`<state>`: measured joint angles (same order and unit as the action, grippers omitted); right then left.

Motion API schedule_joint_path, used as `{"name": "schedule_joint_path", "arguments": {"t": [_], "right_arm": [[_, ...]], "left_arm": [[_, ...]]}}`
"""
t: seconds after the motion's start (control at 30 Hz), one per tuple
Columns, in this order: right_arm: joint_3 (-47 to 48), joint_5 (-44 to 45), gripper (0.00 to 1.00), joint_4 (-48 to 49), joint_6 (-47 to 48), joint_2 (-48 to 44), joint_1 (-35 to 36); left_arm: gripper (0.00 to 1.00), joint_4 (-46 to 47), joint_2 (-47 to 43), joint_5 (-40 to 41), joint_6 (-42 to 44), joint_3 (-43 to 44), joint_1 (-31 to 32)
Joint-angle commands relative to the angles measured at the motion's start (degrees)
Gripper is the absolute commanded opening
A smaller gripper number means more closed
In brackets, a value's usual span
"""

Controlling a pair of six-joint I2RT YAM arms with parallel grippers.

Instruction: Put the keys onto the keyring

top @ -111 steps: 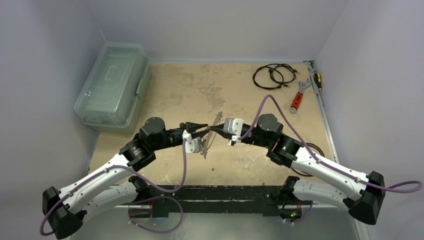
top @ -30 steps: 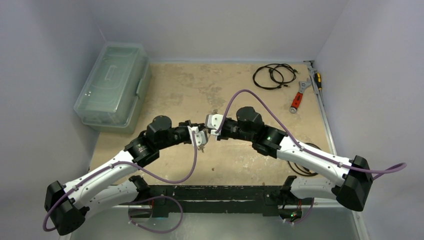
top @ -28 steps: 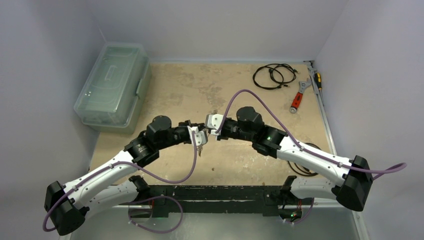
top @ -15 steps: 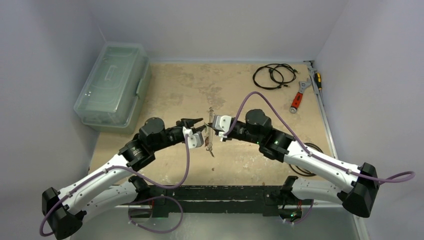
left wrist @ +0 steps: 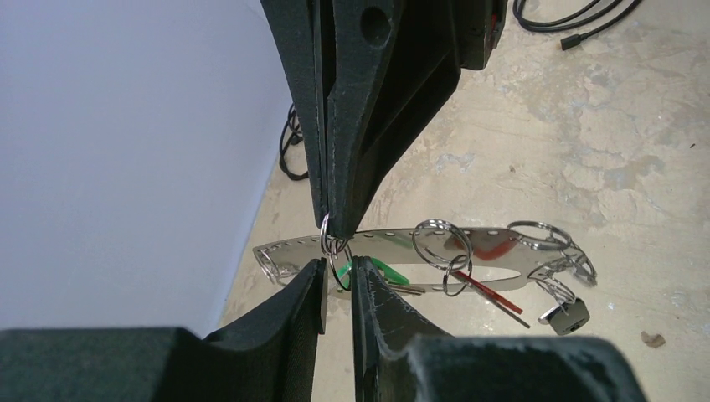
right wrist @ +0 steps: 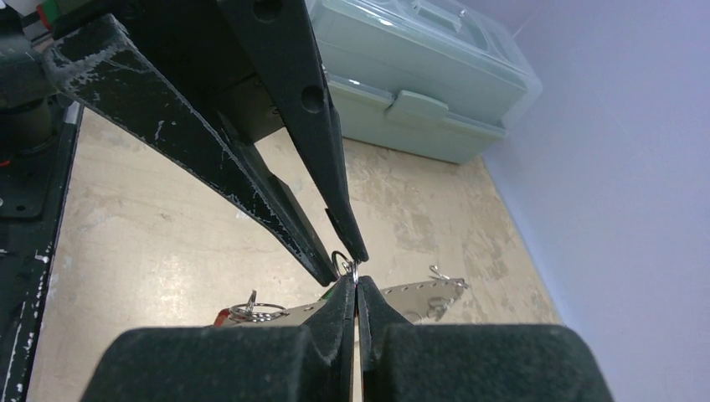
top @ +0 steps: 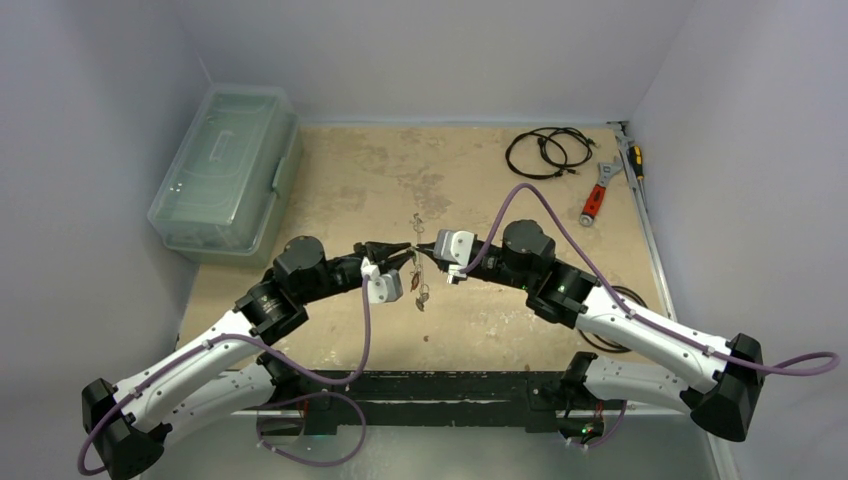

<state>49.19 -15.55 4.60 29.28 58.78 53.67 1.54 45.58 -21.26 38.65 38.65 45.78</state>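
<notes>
Right gripper (right wrist: 356,291) pinches shut a split ring (left wrist: 326,239) on the silvery oval metal keyring (left wrist: 393,243), held mid-air over the middle of the tan table (top: 340,180), well apart from every edge. Left gripper (left wrist: 339,274) stands narrowly parted around that ring. Closed pale-green plastic box (top: 225,165) sits far left of the keyring, contents unclear. Both wrists now stand apart, no longer butted together as a second ago.

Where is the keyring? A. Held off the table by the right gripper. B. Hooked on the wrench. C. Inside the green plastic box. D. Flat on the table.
A: the jaws of the right gripper are shut on a split ring at the rim of the keyring, whose keys dangle freely.
</notes>
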Motion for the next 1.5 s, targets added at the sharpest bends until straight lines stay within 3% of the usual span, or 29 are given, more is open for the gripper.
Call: {"name": "schedule_joint_path", "arguments": {"t": [0.0,0.17,1.0,1.27,1.47], "right_arm": [[0.4,-1.3,0.00,3.9,-0.8,-0.9,0.1],[0.2,-1.9,0.00,4.4,-1.1,-1.1,0.1],[-3.8,-6.2,0.00,16.0,-5.1,-2.1,0.1],[-4.7,-7.7,0.00,18.0,-6.1,-2.6,0.1],[-4.7,-7.6,0.00,17.9,-6.2,-2.1,0.1]], "left_arm": [[0.15,2.3,-0.8,-2.2,0.6,0.0,0.1],[0.00,2.2,-0.6,-1.9,0.7,0.1,0.1],[0.00,2.2,-0.8,-1.9,0.6,0.2,0.1],[0.19,2.4,-1.0,-2.5,0.3,0.2,0.0],[0.21,2.8,-1.4,-3.2,0.1,0.1,0.0]]}}
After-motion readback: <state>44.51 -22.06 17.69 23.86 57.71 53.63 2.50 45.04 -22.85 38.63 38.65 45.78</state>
